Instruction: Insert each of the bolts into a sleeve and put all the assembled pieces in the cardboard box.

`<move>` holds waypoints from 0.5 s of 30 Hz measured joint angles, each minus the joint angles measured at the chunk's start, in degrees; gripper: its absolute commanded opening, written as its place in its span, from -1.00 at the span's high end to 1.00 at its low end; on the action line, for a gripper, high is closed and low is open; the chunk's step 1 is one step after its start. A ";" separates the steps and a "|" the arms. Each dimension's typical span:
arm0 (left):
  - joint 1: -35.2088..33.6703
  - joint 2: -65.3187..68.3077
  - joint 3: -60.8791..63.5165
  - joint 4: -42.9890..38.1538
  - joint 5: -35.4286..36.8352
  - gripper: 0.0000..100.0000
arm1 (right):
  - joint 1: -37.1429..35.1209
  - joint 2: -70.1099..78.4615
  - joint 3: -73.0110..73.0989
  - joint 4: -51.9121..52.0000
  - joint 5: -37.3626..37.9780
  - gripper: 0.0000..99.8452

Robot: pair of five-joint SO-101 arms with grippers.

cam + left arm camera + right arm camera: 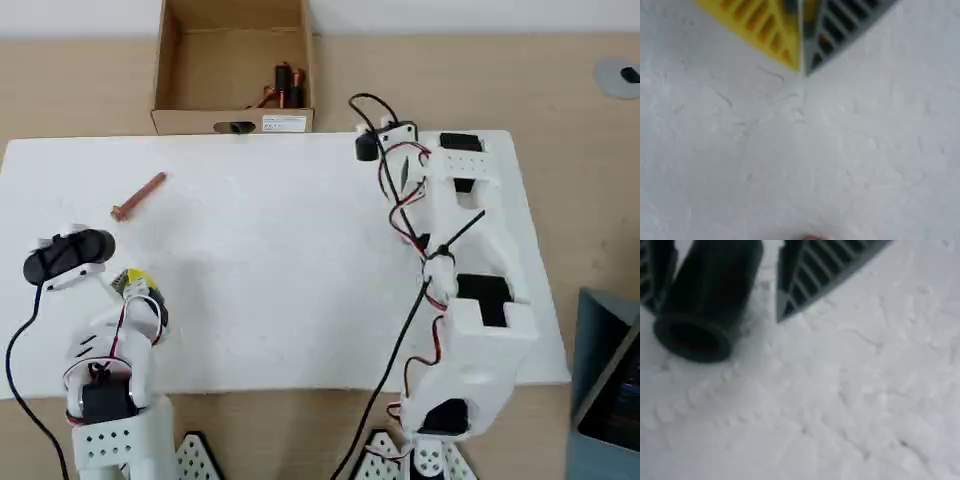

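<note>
A copper bolt (139,196) lies on the white mat (300,270), left of centre. My left gripper (138,284) (801,69) rests on the mat below the bolt and well apart from it, its yellow and grey fingers shut tip to tip on nothing. At the mat's far edge, my right gripper (372,142) (717,310) straddles a black sleeve (366,147) (707,302). A sliver of mat shows between the sleeve and the grey finger (815,275). The cardboard box (165,60) at the back holds assembled sleeve-and-bolt pieces (283,85).
The box stands just past the mat's far edge, left of the right gripper. A grey bin (605,380) sits off the mat at the right, and a grey disc (618,77) at the far right corner. Cables trail along both arms.
</note>
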 measured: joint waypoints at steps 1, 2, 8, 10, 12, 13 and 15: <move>0.00 0.00 0.00 0.00 0.00 0.99 | 0.09 0.53 -0.26 0.00 0.00 0.77; 0.00 0.00 0.00 0.00 0.00 0.99 | 0.18 0.97 -0.70 0.00 0.00 0.83; 0.00 0.00 0.00 0.00 0.00 0.99 | 0.44 2.29 -2.02 -0.35 0.00 0.98; 0.00 0.00 0.00 0.00 0.00 0.99 | 0.44 2.29 -2.37 -0.09 0.00 0.98; 0.00 0.00 0.00 0.00 0.00 0.99 | 0.44 2.37 -2.99 0.44 0.00 0.98; 0.00 0.00 0.00 0.00 0.00 0.99 | 0.44 2.37 -3.60 0.97 0.00 0.98; 0.00 0.00 0.00 0.00 0.00 0.99 | 0.09 1.93 -4.40 2.64 0.00 0.98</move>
